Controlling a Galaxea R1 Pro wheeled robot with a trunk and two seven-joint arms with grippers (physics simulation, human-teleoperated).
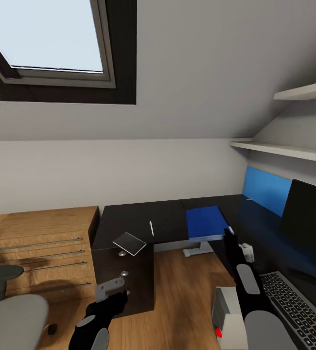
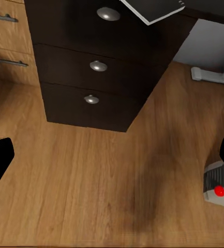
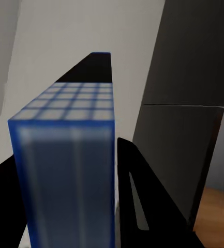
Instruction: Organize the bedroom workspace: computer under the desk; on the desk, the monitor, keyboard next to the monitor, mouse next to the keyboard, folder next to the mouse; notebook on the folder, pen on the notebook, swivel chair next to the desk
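Blue folder is held above the desk, clamped at its near edge by the right gripper. Left gripper hangs open above the floor.

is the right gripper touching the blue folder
Touching. In the right wrist view the folder sits clamped between the black fingers; the head view shows the right gripper at the folder's edge over the desk.

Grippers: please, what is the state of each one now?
Left gripper: open, holding nothing.
Right gripper: closed on the folder.
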